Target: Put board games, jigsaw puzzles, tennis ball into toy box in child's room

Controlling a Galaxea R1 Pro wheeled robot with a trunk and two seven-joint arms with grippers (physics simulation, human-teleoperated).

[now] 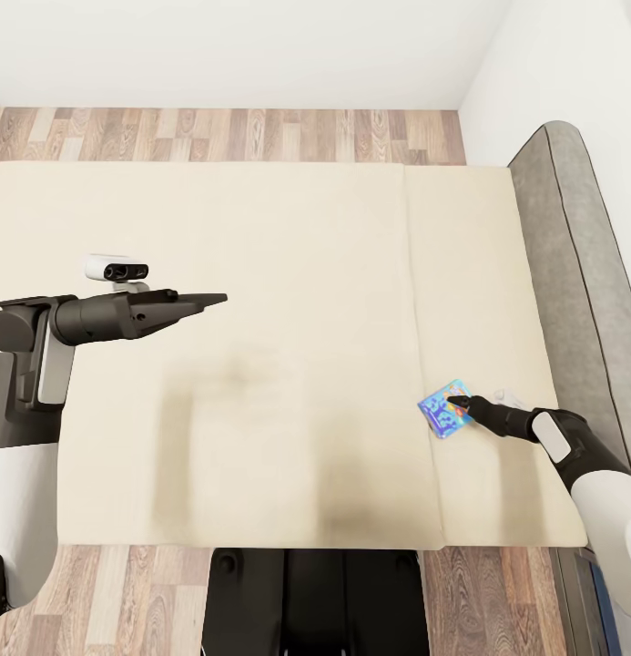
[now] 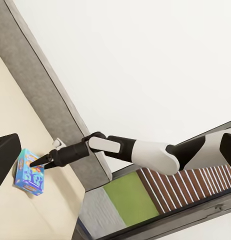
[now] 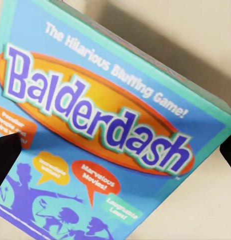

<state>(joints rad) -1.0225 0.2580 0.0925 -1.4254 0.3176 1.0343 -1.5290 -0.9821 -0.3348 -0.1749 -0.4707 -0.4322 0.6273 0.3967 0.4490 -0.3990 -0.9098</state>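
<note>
The left tool point(image 1: 206, 299) is seen at nine o'clock above the smooth cream bed point(image 1: 260, 273), jaws wide open, holding nothing. At four o'clock the glossy blue board game point(image 1: 445, 411), a flat rectangle, lies tilted, its long axis toward two o'clock. The right tool point(image 1: 453, 401) is over it; its spread cannot be told.

My right claw point(image 1: 457, 401) sits at the small blue board game point(image 1: 444, 409) on the bed point(image 1: 260, 273); my left claw point(image 1: 210, 299) hovers apart.
</note>
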